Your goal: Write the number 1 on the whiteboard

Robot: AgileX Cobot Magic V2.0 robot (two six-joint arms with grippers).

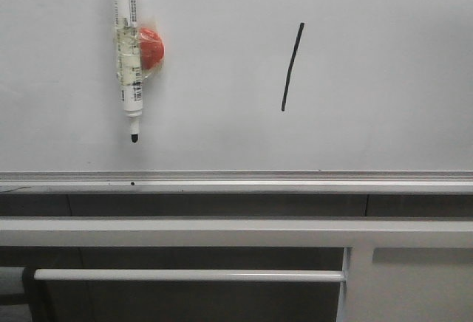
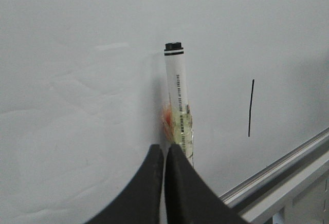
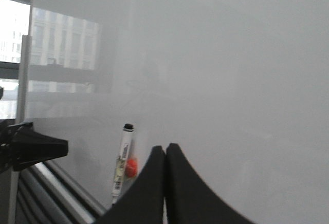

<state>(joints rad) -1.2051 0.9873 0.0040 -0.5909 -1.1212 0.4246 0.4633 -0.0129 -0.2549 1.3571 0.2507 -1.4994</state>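
From the front, neither of my grippers shows; the whiteboard (image 1: 355, 137) carries the number 1 (image 1: 292, 67), with a marker (image 1: 127, 56) taped to a red magnet (image 1: 151, 47) off beside it. My left gripper (image 2: 164, 154) points at the board, fingers pressed together, empty, just short of the marker, the stroke off to one side. My right gripper (image 3: 165, 152), likewise closed and empty, sees marker but no stroke.

Left gripper (image 2: 164, 154) jaws closed, empty; marker (image 2: 178, 98) upright on whiteboard (image 2: 77, 106); number 1 (image 2: 251, 108) beside
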